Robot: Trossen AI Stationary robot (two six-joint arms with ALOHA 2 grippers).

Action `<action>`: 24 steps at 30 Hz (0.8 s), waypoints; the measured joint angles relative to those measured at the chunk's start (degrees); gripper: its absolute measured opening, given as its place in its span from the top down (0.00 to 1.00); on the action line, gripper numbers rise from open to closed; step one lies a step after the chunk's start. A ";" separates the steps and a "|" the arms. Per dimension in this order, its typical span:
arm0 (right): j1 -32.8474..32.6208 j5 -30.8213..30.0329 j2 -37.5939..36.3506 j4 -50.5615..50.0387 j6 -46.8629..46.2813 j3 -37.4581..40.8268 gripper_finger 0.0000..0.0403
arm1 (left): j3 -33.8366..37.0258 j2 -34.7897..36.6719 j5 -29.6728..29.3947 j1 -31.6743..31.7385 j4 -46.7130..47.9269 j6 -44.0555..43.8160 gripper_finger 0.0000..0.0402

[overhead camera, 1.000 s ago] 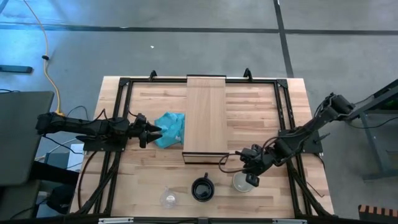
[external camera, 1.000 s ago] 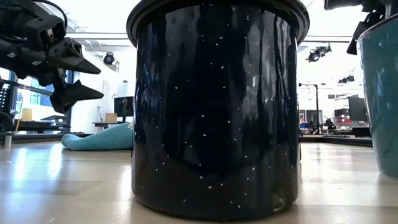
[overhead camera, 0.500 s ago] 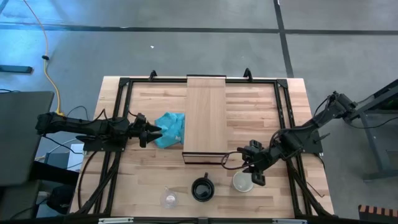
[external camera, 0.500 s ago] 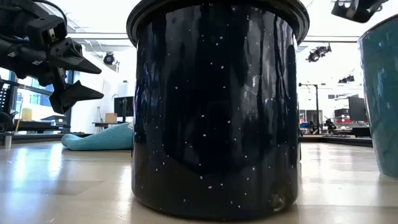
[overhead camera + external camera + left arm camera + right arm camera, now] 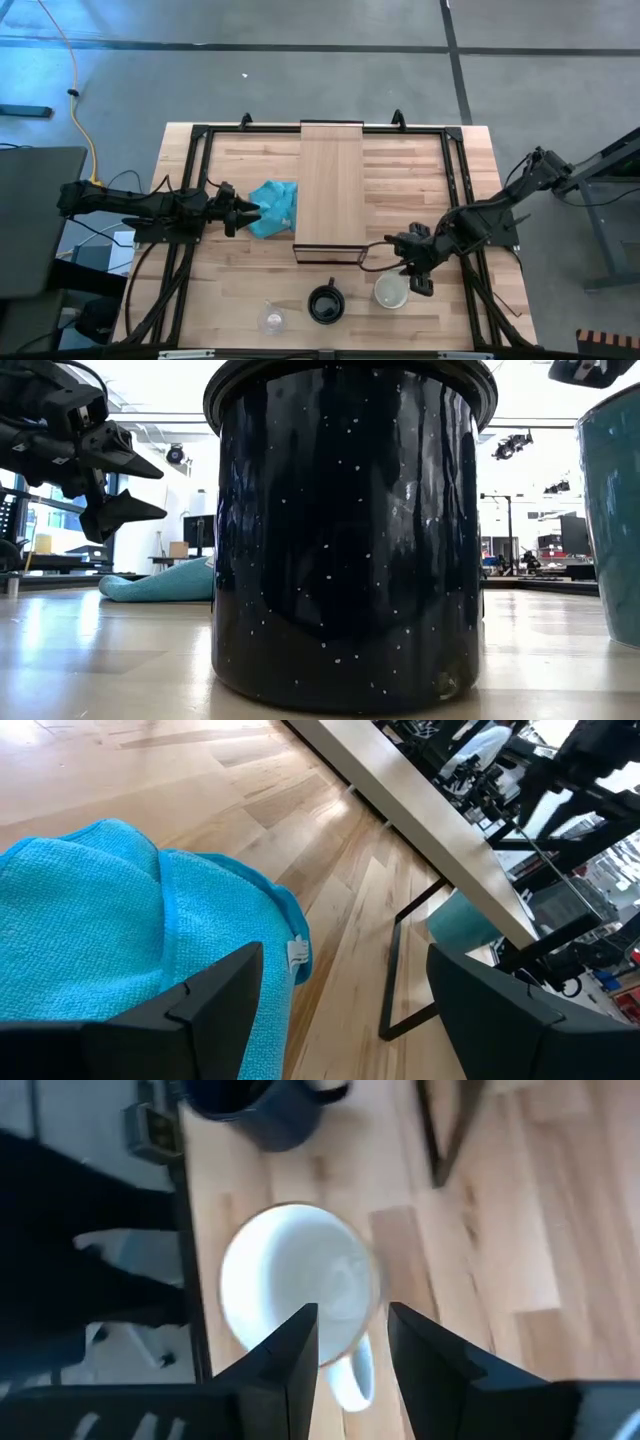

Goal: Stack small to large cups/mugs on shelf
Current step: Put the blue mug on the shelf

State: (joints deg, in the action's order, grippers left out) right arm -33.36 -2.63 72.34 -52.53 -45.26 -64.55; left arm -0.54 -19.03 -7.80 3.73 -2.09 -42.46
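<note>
The large mug (image 5: 391,291), white inside and teal outside, stands on the table near the front right; it also shows in the right wrist view (image 5: 295,1295) with its handle (image 5: 352,1378) toward the gripper. My right gripper (image 5: 421,281) is open, raised just right of the mug, with its fingers over the handle and apart from it. The black speckled mug (image 5: 325,304) and the small clear glass cup (image 5: 271,319) stand near the front edge. The light wood shelf (image 5: 331,190) spans the middle. My left gripper (image 5: 243,213) is open and empty beside the teal cloth (image 5: 274,207).
The black frame rails (image 5: 455,190) run along the table's left, right and far sides. The shelf's dark front leg (image 5: 395,975) stands near the cloth. Bare wood lies between the shelf's front edge and the three cups.
My right gripper has risen from over the white mug's rim and shifted a little toward the table's right edge. The mug stays where it was.
</note>
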 joint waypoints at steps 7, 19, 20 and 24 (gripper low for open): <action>-0.68 -1.99 1.14 0.40 -0.01 0.00 0.72 | 0.00 0.00 -0.65 0.00 -0.13 0.06 0.33; -2.16 -5.93 5.10 2.88 -1.02 0.00 0.72 | 0.00 0.00 -0.67 0.00 -0.15 0.21 0.33; -2.23 -5.97 5.45 3.09 -1.03 0.00 0.72 | 0.00 0.00 -0.67 0.00 -0.13 0.22 0.33; -3.13 -5.97 7.49 3.58 -1.01 0.00 0.72 | 0.00 0.00 -0.74 0.00 -0.15 0.22 0.33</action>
State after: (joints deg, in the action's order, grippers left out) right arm -36.50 -8.60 79.82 -48.94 -46.27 -64.55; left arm -0.54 -19.03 -8.54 3.73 -2.24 -42.24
